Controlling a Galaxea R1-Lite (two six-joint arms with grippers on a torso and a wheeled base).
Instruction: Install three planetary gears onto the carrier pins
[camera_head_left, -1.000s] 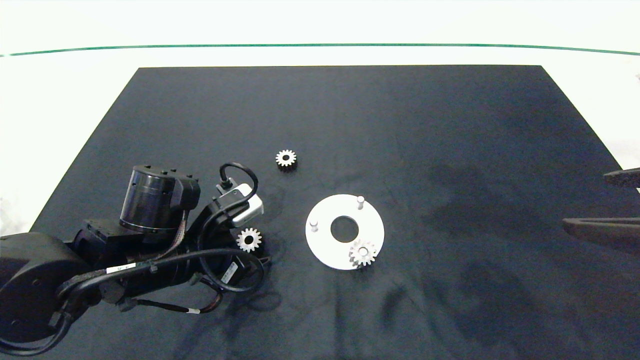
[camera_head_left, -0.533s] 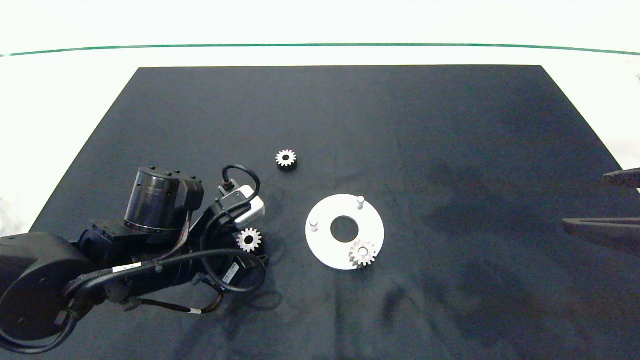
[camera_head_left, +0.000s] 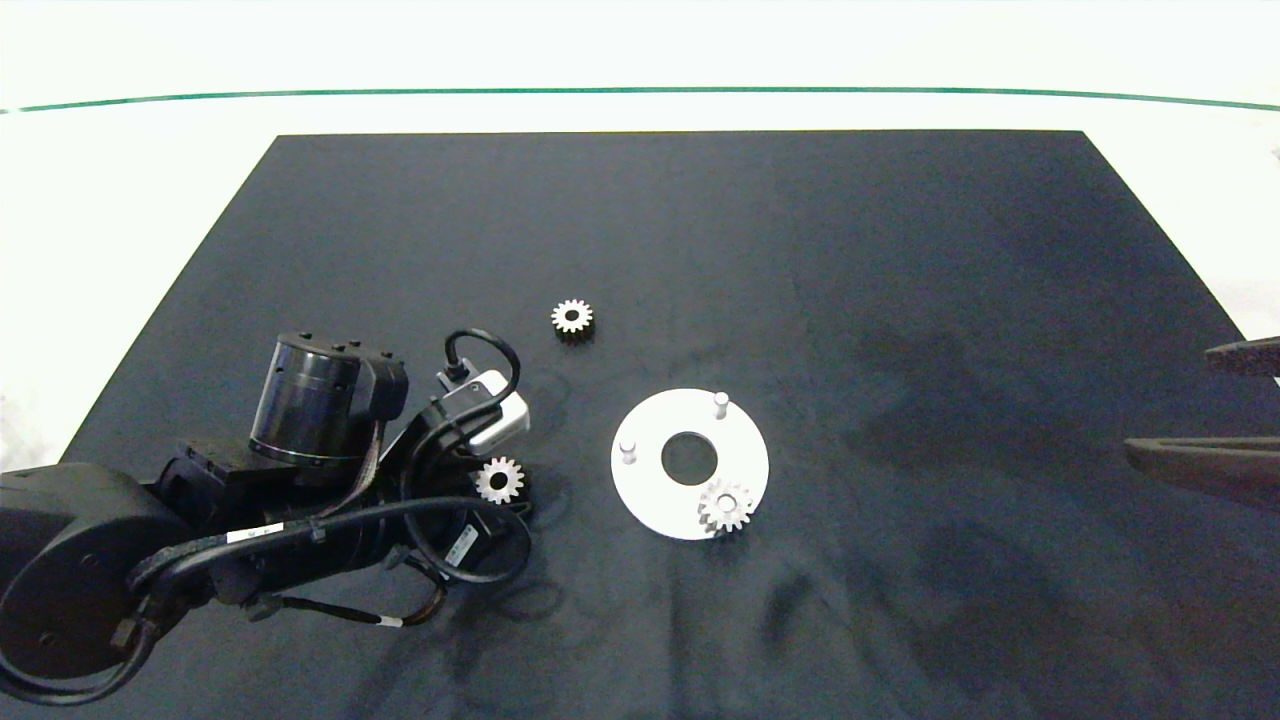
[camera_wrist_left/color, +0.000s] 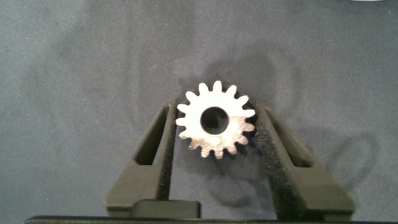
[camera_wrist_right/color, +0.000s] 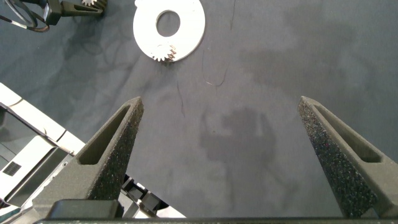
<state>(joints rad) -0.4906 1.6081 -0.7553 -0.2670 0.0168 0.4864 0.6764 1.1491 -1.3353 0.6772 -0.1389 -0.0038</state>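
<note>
Silvery metal catches our eye first: a small toothed spur gear with a round centre hole (camera_wrist_left/color: 216, 119) sits between the two grey fingers of the left gripper (camera_wrist_left/color: 214, 127), which pinch it by its teeth above the black cloth mat (camera_head_left: 900, 300). From above we see this held gear at the tip of the dark left arm (camera_head_left: 300, 480), left of the flat white round disc with a large centre hole (camera_head_left: 650, 490). Two short whitish pegs stand bare on the disc, one on its far side (camera_head_left: 720, 402) and one on its left side (camera_head_left: 627, 451). On the near right part of the disc we find a second silvery gear (camera_head_left: 726, 506) seated flat. A third silvery gear (camera_head_left: 572, 317) lies loose on the mat, beyond the disc and to its far left. At the right edge rests the right gripper (camera_wrist_right/color: 221, 134), its fingers spread wide with only mat between them, well apart from the disc.
</note>
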